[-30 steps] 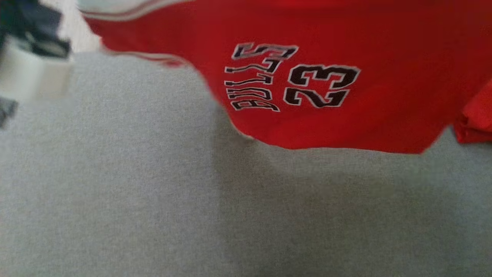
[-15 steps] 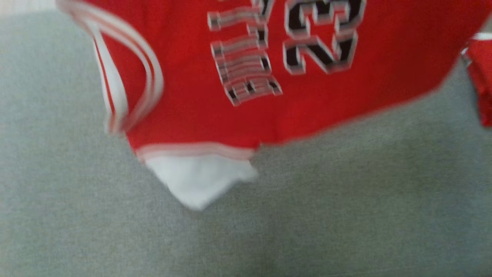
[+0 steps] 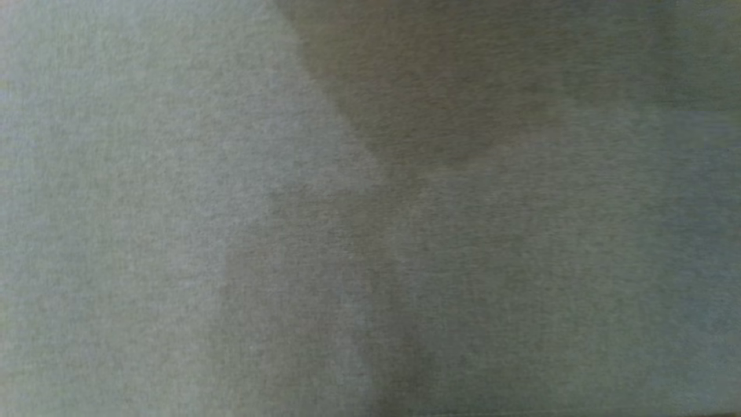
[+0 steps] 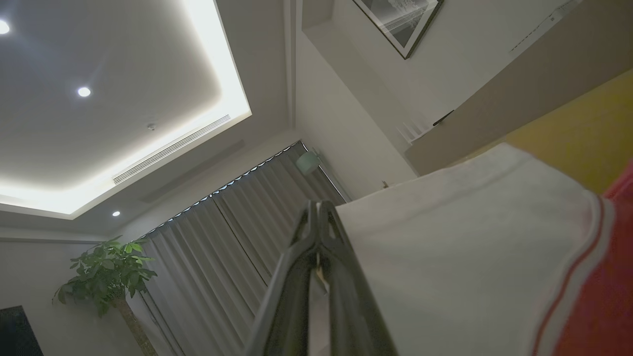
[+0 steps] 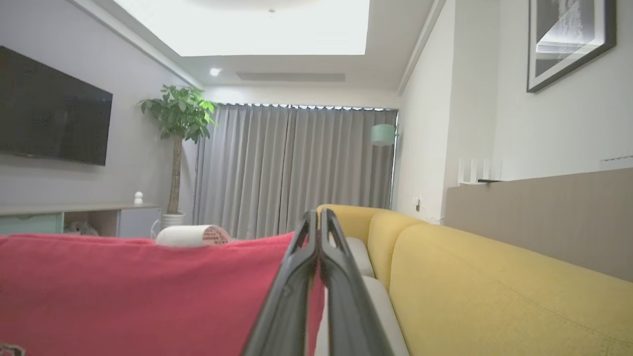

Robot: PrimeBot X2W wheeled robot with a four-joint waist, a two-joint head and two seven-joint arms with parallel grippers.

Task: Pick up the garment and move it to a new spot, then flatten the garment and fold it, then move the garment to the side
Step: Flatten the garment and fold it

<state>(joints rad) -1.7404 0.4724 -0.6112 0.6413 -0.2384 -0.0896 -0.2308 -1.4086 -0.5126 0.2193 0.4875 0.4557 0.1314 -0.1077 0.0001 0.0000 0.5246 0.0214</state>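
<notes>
The garment is a red jersey with a white panel and striped trim. In the left wrist view its white part [image 4: 470,247] hangs just right of my left gripper [image 4: 319,205], which points up toward the ceiling, shut with cloth pinched at its fingertips. In the right wrist view the red cloth [image 5: 138,291] stretches taut from the left up to my right gripper [image 5: 318,212], which is shut on its edge. The head view looks down on the grey fabric surface [image 3: 173,231], with a broad shadow [image 3: 434,87] across it.
A yellow sofa [image 5: 470,277] runs along the right wall. Grey curtains [image 5: 296,168], a potted plant [image 5: 178,113], a wall TV [image 5: 49,123] and a low cabinet [image 5: 74,217] stand beyond. A white rounded device [image 5: 193,236] peeks over the cloth.
The red jersey hung across the top of the head view, dropped lower with its white panel showing, and has now left that view. The picture shifted, so the camera may have moved.
</notes>
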